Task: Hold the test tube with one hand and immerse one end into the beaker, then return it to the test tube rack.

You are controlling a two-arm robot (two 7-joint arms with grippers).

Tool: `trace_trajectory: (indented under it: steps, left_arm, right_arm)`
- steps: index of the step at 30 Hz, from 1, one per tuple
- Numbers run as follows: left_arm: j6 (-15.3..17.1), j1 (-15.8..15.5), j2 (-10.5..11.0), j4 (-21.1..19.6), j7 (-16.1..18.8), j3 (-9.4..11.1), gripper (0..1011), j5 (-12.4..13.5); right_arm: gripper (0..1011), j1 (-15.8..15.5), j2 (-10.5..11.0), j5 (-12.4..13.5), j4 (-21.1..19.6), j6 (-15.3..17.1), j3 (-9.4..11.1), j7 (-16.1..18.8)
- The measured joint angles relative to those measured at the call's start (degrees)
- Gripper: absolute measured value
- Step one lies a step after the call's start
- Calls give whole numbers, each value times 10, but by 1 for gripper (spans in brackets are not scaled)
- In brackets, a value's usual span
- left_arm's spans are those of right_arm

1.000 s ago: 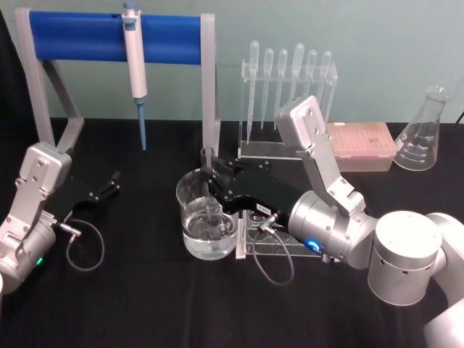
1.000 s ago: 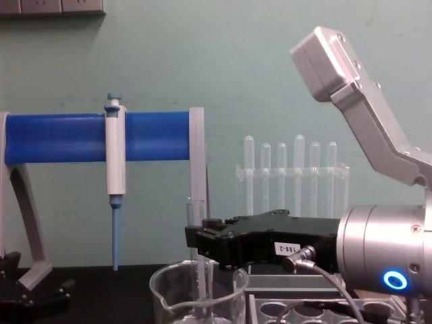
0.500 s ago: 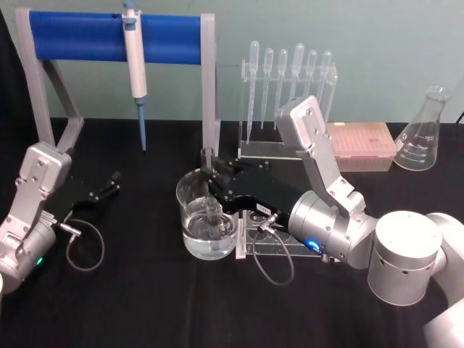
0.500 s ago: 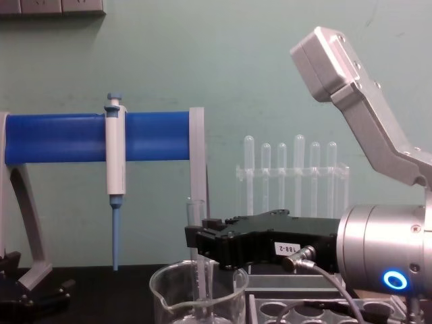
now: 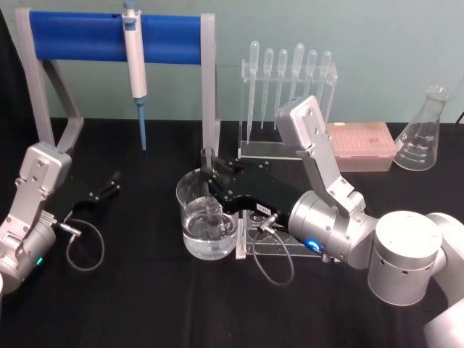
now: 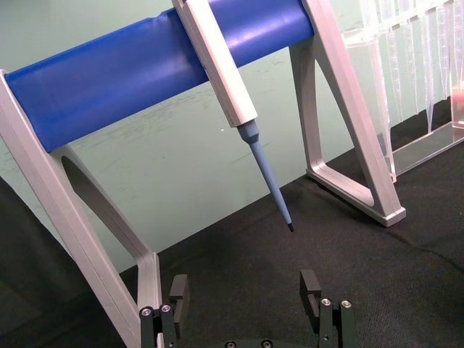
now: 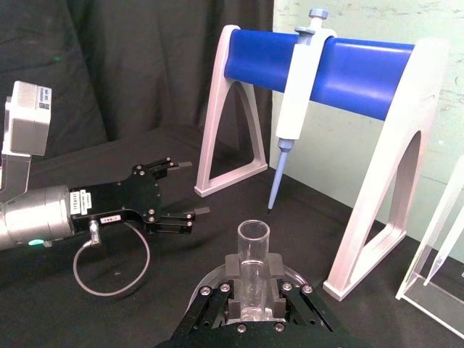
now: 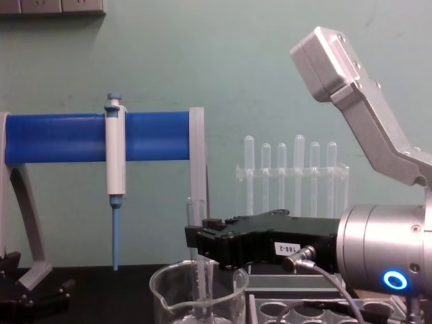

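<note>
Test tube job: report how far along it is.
Done: grasped, right pincer shut on the test tube. In hand: its lower end stands upright inside the beaker. Remaining: return it to the rack beside the beaker. The left pincer idles open.

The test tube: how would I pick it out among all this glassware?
Find the big blue-barred stand at the back; in front of its right leg sits a wide beaker. The test tube stands upright in it, held by the black right gripper. Unlike the thin bulb-topped pipettes behind, it is wider and open-topped.
</note>
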Motion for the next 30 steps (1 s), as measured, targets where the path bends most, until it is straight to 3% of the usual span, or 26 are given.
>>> trace_trajectory:
  steps: [30]
  left_arm:
    - [0, 0, 0, 0, 0, 0, 1000, 0]
  right_arm:
    - [222, 0, 0, 0, 0, 0, 0, 0]
